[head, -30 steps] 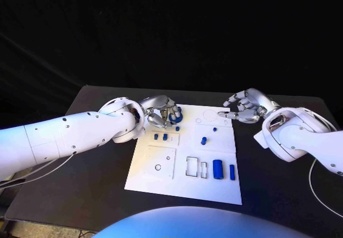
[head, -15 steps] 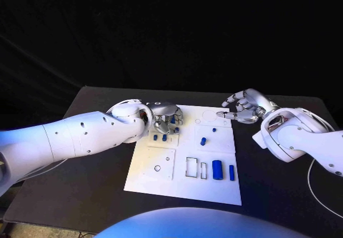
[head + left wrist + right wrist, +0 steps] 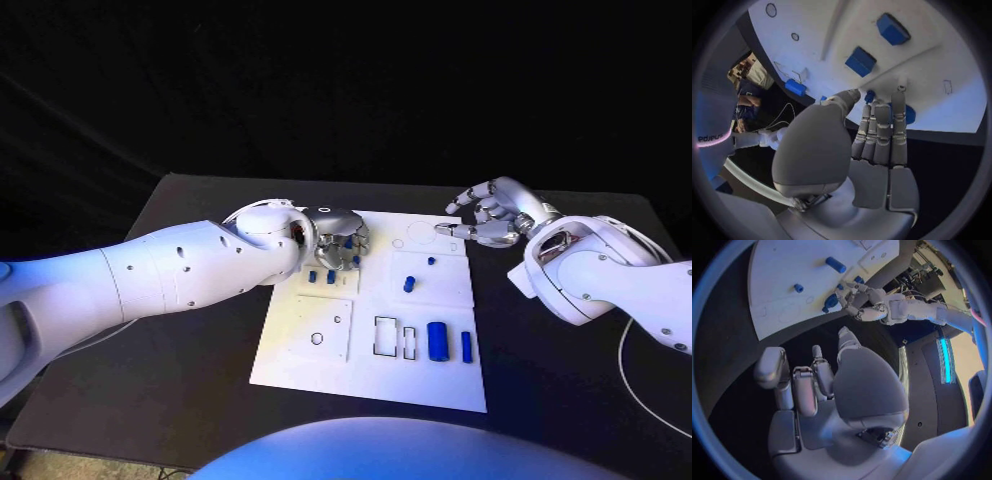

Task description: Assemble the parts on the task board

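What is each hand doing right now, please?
Left hand: reaching for a blue part at the board.
Right hand: holding nothing, fingers apart.

The task board lay in the middle of the table, with the left hand over its far left corner and the right hand just beyond its far right corner, over the table. Two small parts stood side by side just in front of the left hand, another part stood right of them near the board's middle, and two upright parts stood together near the board's right edge, nearer the robot.

1 white board, approx 7 blue parts visible on it, 2 hands: left, right.
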You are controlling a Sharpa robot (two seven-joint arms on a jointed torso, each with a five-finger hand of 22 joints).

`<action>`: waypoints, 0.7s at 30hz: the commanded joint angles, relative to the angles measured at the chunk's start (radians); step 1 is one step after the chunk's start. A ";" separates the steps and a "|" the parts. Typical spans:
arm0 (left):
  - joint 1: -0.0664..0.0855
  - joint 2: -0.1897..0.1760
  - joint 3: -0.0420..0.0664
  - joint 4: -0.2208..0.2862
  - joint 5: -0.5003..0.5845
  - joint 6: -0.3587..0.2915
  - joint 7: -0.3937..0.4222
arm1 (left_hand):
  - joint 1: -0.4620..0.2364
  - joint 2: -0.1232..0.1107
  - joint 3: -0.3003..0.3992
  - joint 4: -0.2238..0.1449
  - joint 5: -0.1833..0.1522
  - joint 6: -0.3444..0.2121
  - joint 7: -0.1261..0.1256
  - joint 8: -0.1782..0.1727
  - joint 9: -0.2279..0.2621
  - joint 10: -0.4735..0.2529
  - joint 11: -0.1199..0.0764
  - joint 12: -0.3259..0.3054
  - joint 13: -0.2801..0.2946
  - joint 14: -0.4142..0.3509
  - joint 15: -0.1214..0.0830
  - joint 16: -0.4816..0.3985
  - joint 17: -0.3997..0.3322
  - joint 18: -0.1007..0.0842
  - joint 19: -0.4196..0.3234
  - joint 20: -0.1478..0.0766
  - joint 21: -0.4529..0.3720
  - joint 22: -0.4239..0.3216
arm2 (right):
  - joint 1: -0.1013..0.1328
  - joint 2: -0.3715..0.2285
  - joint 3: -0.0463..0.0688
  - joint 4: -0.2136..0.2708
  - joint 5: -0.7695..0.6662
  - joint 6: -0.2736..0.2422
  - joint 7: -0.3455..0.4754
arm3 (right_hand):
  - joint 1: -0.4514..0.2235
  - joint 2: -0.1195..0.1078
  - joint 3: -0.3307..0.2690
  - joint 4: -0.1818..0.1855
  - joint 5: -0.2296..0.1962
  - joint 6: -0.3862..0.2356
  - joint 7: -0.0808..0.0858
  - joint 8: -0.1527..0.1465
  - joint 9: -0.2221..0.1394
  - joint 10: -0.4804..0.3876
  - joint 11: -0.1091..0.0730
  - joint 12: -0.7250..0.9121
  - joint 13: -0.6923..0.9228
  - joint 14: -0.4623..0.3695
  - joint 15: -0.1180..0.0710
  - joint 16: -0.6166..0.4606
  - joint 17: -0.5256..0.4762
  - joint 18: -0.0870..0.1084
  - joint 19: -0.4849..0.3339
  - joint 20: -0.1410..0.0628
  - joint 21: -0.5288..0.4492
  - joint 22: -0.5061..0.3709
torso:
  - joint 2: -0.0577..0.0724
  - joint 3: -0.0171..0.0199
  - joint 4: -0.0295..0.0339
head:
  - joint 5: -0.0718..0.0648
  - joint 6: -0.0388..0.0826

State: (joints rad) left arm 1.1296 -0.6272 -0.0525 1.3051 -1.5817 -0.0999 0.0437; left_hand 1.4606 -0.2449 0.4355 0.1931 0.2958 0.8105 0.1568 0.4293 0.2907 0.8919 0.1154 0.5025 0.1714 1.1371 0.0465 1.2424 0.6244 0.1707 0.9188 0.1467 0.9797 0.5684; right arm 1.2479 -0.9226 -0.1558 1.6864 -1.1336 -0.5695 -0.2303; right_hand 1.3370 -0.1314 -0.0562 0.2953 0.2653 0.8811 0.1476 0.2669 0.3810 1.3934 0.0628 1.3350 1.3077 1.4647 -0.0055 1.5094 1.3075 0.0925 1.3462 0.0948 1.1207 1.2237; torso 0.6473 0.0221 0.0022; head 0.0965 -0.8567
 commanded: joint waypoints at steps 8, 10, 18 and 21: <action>0.003 0.012 0.000 -0.015 -0.021 0.034 -0.018 | 0.022 0.015 0.049 -0.016 0.000 0.041 0.000 -0.010 -0.012 0.040 -0.008 -0.015 -0.022 0.044 -0.008 0.057 0.059 0.014 0.000 -0.010 0.048 0.032 | 0.000 0.001 0.000 0.002 -0.005 -0.002 0.006 | 0.000 0.010 -0.005 -0.002 0.004 -0.005 -0.003 0.005 -0.001 -0.004 -0.001 -0.005 0.013 0.063 -0.004 -0.004 0.067 0.012 -0.005 0.001 -0.006 0.000 | -0.001 -0.0005 0.0020 | -0.004 -0.001; 0.003 0.016 0.000 -0.020 -0.020 0.036 -0.018 | 0.025 0.020 0.062 -0.023 -0.001 0.051 0.000 -0.011 -0.015 0.051 -0.010 -0.019 -0.026 0.053 -0.011 0.068 0.069 0.014 -0.001 -0.012 0.061 0.041 | 0.000 0.001 0.000 0.002 -0.005 -0.001 0.006 | 0.000 0.011 -0.005 -0.002 0.004 -0.005 -0.003 0.005 -0.001 -0.004 -0.001 -0.005 0.014 0.063 -0.004 -0.004 0.067 0.012 -0.005 0.001 -0.006 0.000 | -0.002 -0.0005 0.0018 | -0.003 0.000; 0.003 0.030 0.000 -0.036 -0.008 0.040 -0.008 | 0.024 0.022 0.074 -0.030 -0.003 0.058 0.000 -0.016 -0.019 0.059 -0.011 -0.026 -0.033 0.059 -0.012 0.077 0.074 0.013 -0.006 -0.014 0.075 0.051 | 0.000 0.002 0.000 0.002 -0.005 0.000 0.005 | 0.000 0.011 -0.005 -0.002 0.004 -0.005 -0.003 0.005 -0.001 -0.004 -0.001 -0.005 0.014 0.063 -0.004 -0.004 0.067 0.012 -0.005 0.001 -0.006 0.000 | 0.000 -0.0005 0.0003 | -0.004 0.000; 0.002 0.034 -0.002 -0.039 -0.004 0.041 -0.004 | 0.021 0.021 0.077 -0.032 -0.004 0.058 0.001 -0.018 -0.020 0.060 -0.011 -0.029 -0.036 0.062 -0.011 0.081 0.078 0.013 -0.007 -0.014 0.079 0.054 | 0.000 0.002 0.000 0.003 -0.005 0.000 0.005 | 0.000 0.011 -0.005 -0.002 0.004 -0.005 -0.003 0.005 -0.001 -0.004 -0.001 -0.005 0.014 0.063 -0.004 -0.004 0.067 0.012 -0.005 0.001 -0.006 0.000 | -0.001 0.0001 0.0007 | -0.004 -0.002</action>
State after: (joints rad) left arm 1.1326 -0.5977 -0.0526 1.2665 -1.5922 -0.0776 0.0312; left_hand 1.4779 -0.2276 0.5054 0.1614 0.2959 0.8600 0.1570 0.4159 0.2716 0.9442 0.1040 0.4784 0.1365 1.1920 0.0375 1.3193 0.7018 0.1707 0.9147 0.1356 1.0530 0.6216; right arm 1.2479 -0.9214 -0.1559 1.6872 -1.1326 -0.5698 -0.2304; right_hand 1.3370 -0.1314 -0.0562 0.2953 0.2653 0.8812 0.1476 0.2669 0.3811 1.3934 0.0628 1.3350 1.3075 1.4647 -0.0055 1.5094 1.3073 0.0925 1.3462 0.0948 1.1207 1.2237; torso 0.6462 0.0215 0.0029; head 0.0931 -0.8572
